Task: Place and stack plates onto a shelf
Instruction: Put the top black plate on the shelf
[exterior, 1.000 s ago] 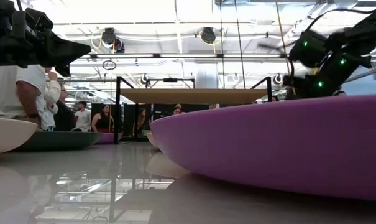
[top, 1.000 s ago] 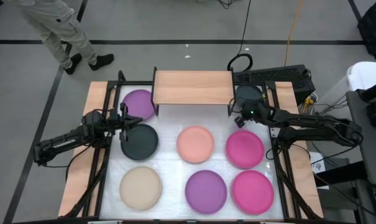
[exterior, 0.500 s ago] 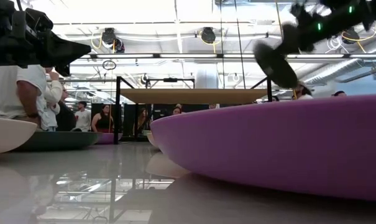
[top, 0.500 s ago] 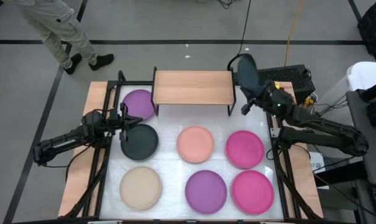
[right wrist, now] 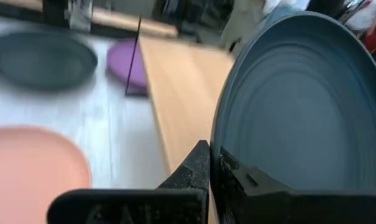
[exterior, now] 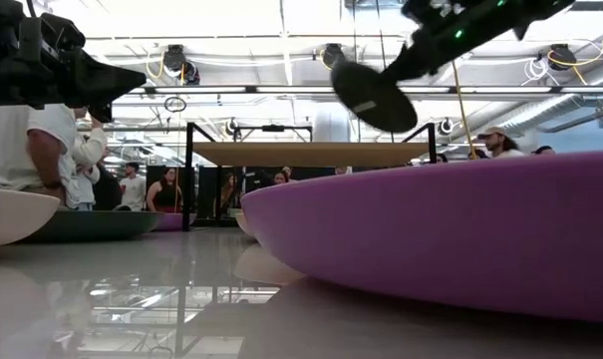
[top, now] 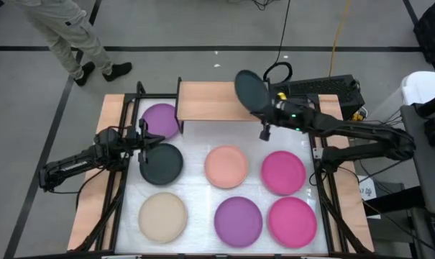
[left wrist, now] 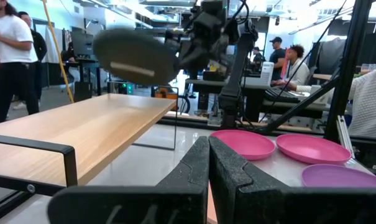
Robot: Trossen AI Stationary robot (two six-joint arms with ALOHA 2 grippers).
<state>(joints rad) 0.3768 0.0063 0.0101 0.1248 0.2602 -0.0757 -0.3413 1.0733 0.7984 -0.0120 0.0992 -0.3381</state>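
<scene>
My right gripper (top: 266, 109) is shut on a black-grey plate (top: 250, 91) and holds it in the air over the right end of the shelf (top: 217, 101), a light wood top on black legs. In the low view this plate (exterior: 373, 97) hangs tilted above the shelf (exterior: 311, 153). My left gripper (top: 151, 141) is shut and hovers above the table by the far left rim of a second black-grey plate (top: 162, 162), touching nothing. A purple plate (top: 159, 119) lies on the table, partly under the shelf's left end. My right gripper pinches the black-grey plate by its rim (right wrist: 224, 163), one finger on the hollow upper face and one on the underside. The fingers reach it from the table's right side. The plate is lifted clear and tilted steeply above the shelf's right end.
On the white table lie a salmon plate (top: 226, 166), two magenta plates (top: 283, 173) (top: 292, 221), a purple plate (top: 238, 221) and a beige plate (top: 162, 216). A person (top: 66, 36) stands beyond the far left corner. People stand in the room behind.
My right gripper has lifted the black-grey plate off the table to the right of the shelf, raised it and carried it toward the table's left, over the shelf's right end. The plate has tipped from flat to steeply tilted. The left arm has kept still.
</scene>
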